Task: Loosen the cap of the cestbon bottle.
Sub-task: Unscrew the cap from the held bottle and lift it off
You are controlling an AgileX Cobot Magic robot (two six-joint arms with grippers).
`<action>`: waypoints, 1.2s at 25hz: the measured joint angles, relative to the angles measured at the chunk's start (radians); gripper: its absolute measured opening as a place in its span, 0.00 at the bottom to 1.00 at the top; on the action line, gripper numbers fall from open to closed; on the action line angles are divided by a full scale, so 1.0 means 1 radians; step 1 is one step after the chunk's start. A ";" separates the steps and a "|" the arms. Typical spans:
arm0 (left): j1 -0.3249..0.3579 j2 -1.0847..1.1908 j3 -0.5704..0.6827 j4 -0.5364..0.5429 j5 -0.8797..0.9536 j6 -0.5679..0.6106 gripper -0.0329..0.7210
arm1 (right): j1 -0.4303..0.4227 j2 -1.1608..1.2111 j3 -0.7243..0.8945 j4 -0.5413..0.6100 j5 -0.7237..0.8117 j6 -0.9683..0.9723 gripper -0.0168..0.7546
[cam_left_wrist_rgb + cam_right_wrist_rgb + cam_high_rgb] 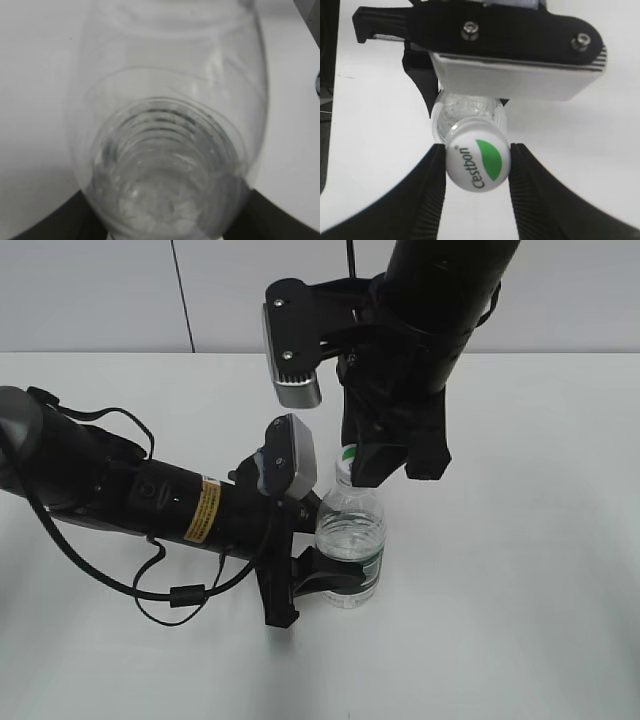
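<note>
— Bottle position is requested.
— The cestbon bottle [350, 540] is seen upright on the white surface [520, 570], near the middle of the exterior view.
— Left claw?
— The left claw [335, 575] is clamped around the lower body at the green label band; the ribbed wall fills the left wrist view.
— Right claw?
— The right claw [477, 165] is pressed against both sides of the cap [478, 162], which is seated on the neck.
</note>
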 joint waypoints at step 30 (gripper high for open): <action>0.000 0.000 0.000 -0.003 0.003 0.000 0.53 | 0.000 -0.053 0.003 0.016 -0.027 -0.544 0.41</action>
